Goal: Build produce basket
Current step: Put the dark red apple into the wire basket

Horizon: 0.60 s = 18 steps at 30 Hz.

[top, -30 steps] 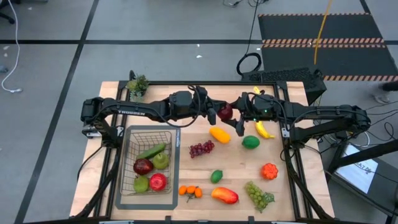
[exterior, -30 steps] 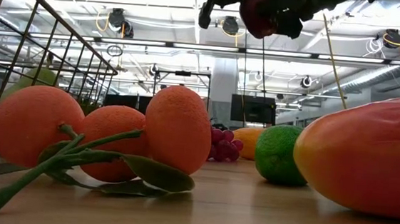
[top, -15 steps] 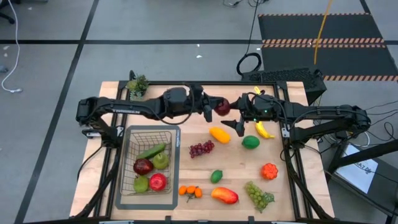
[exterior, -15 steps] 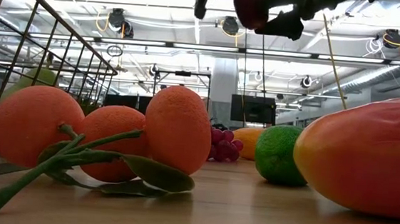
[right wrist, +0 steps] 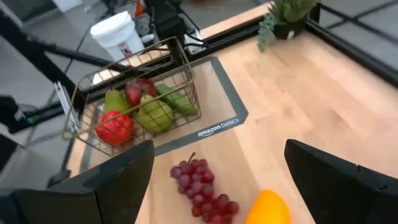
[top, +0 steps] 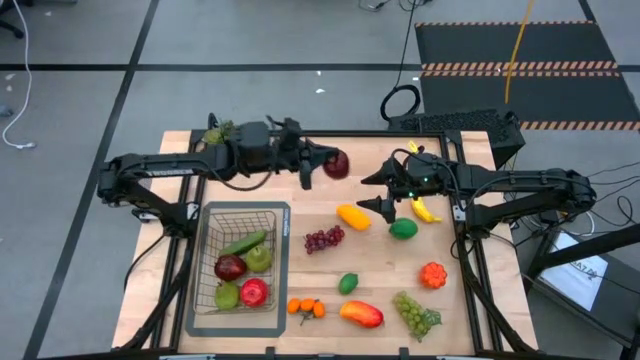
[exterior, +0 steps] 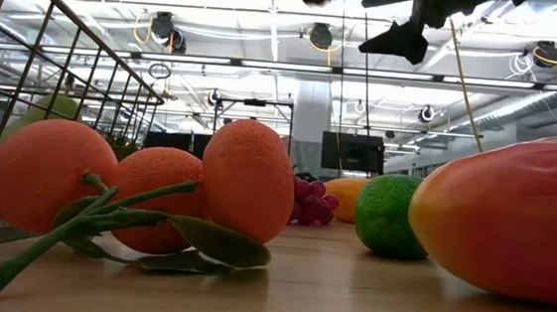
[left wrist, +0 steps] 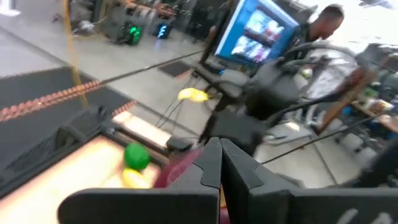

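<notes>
Bronze wire, the basket [top: 243, 262] sits on a mat [right wrist: 214, 127] printed "amazon basics", holding apples, pears and a cucumber. Beside it lie oranges [top: 306, 307], a mango [top: 361, 314], green grapes [top: 415, 313], a lime [top: 348, 283] and purple grapes [top: 323, 239]. Farther back, the right gripper [top: 378, 190] hangs wide open and empty, while the left gripper [top: 322, 166] is clamped on a dark red apple [top: 337, 164] above the table's far edge.
</notes>
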Each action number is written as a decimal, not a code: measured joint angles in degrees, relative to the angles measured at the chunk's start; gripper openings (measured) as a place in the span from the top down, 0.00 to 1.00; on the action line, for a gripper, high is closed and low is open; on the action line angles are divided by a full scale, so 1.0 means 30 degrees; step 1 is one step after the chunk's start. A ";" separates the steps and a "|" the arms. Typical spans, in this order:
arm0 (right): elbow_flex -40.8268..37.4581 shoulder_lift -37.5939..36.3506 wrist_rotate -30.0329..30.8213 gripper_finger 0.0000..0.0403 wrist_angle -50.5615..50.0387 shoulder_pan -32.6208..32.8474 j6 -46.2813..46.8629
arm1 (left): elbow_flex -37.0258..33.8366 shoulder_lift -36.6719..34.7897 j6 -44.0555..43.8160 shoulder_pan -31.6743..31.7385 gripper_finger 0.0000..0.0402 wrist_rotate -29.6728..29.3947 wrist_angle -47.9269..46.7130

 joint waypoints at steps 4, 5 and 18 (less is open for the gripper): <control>0.0000 -0.0088 0.0015 0.11 -0.0185 0.0448 0.1745 | 0.0029 -0.1087 -0.0238 0.0030 1.00 0.1354 -0.0930; 0.0007 -0.0115 0.0015 0.11 -0.0157 0.0620 0.2203 | 0.0031 -0.1254 -0.0414 0.0028 1.00 0.1735 -0.0834; 0.0007 -0.0160 0.6046 0.11 0.2391 0.5285 0.9115 | 0.0044 -0.4953 -1.2145 -0.0503 1.00 0.3763 -0.1329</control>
